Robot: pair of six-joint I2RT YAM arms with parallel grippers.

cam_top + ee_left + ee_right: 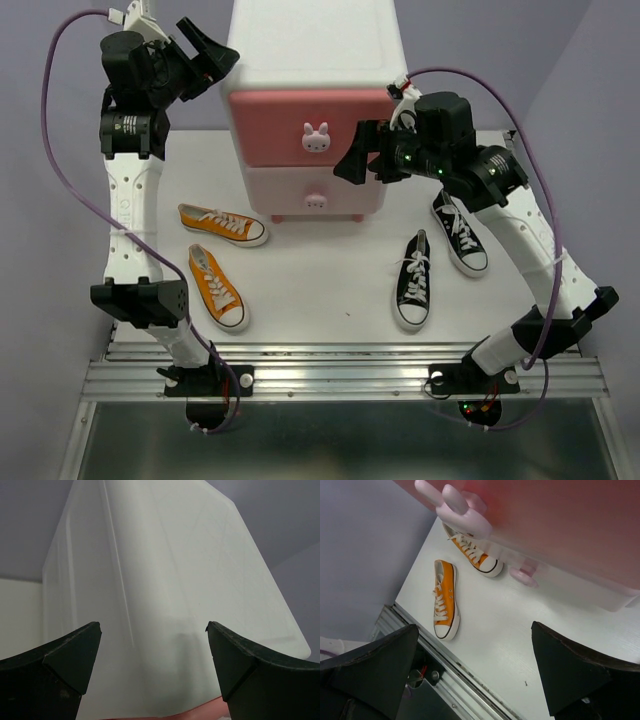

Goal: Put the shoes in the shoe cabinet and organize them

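Observation:
The shoe cabinet (312, 50) stands at the back middle of the table, with both pink drawers pushed in. Its upper bunny knob (317, 138) sits just left of my right gripper (358, 160), which is open with nothing between its fingers. That knob (452, 507) shows at the top of the right wrist view. My left gripper (205, 55) hovers open beside the cabinet's upper left corner, facing its white side (165, 580). Two orange shoes (222, 224) (216, 286) lie at the front left. Two black shoes (414, 280) (460, 232) lie at the front right.
The lower drawer's knob (316, 201) faces the front. A metal rail (340, 375) runs along the table's near edge, where both arm bases are bolted. Purple walls close in the back and sides. Cables loop above each arm.

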